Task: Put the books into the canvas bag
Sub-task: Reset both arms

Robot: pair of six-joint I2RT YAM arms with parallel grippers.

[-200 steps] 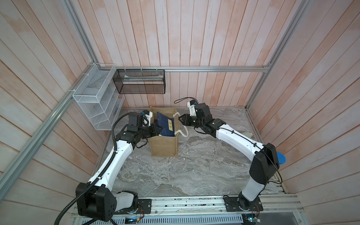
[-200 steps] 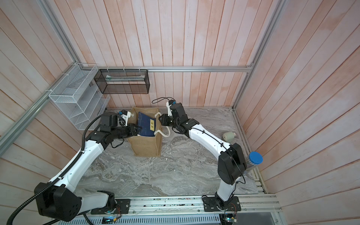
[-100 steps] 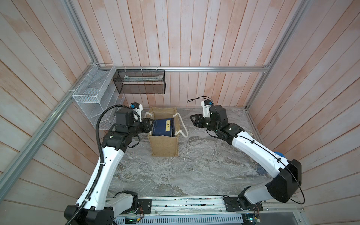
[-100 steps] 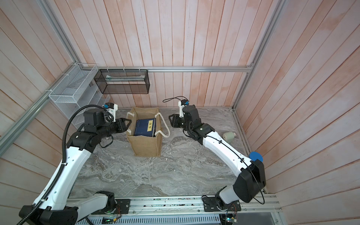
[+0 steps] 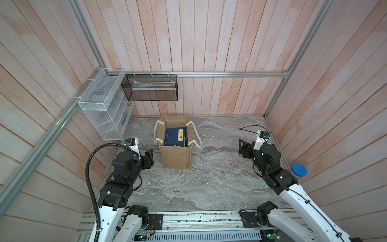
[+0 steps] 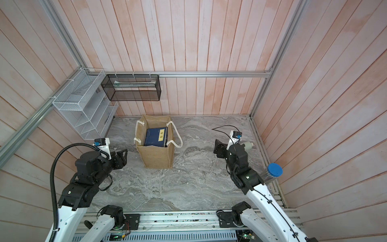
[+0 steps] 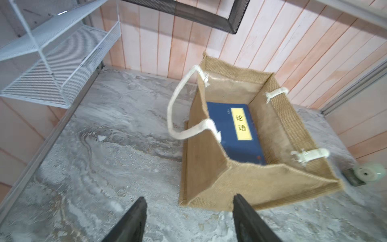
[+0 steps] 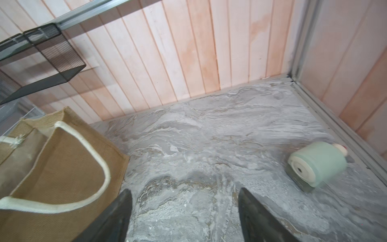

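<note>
Tabletop (image 5: 209,184): grey marbled slab on which no loose book is seen in either top view. White wire rack (image 5: 100,113) and black mesh basket (image 5: 150,88): fixed to the walls and not involved. Canvas bag (image 5: 177,157): set upright near the back wall with its mouth open and a rope handle draped down each side. Books (image 5: 172,137): kept inside the bag, with a navy volume bearing a yellow title label lying flat on top; whatever lies beneath it is hidden. Left fingers (image 7: 135,220): spread apart, nothing held, poised beside the bag without touching it. Right fingers (image 8: 119,215): likewise spread and empty, well apart from the bag. Pale green cylindrical object (image 8: 316,165): left lying by the right wall, no part of the task. Step judged in hand: release after the last deposit. Next move judged to call only for parking both arms clear, unless a further book is found out of view.
</note>
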